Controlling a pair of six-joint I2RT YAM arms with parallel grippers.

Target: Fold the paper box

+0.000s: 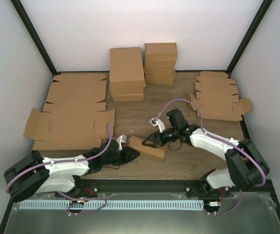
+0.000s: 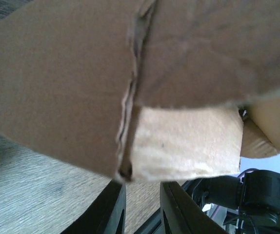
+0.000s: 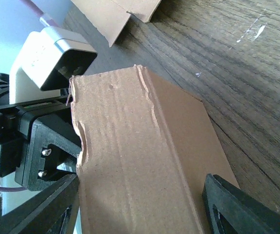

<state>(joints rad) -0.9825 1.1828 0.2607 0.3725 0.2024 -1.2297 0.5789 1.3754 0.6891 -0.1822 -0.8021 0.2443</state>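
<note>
Paper box (image 1: 149,150) lies near the front middle of the wooden counter (image 1: 189,163), between the two arms, long side angled down to the right; one end looks ragged and not closed in the right wrist view (image 3: 130,136); right tool (image 1: 150,141) straddles the paper box across its width, fingers (image 3: 47,209) spread wide on both sides, opening; left tool (image 1: 132,155) sits at the box's left end; in the left wrist view the box (image 2: 189,146) fills the frame just above the fingers (image 2: 113,209), gap between them narrow; cannot tell if it pinches a flap; large flat cardboard blanks (image 1: 71,114) lie on the left, smaller flat blanks (image 1: 218,97) on the right, stacks of folded boxes (image 1: 127,73) at the back.
</note>
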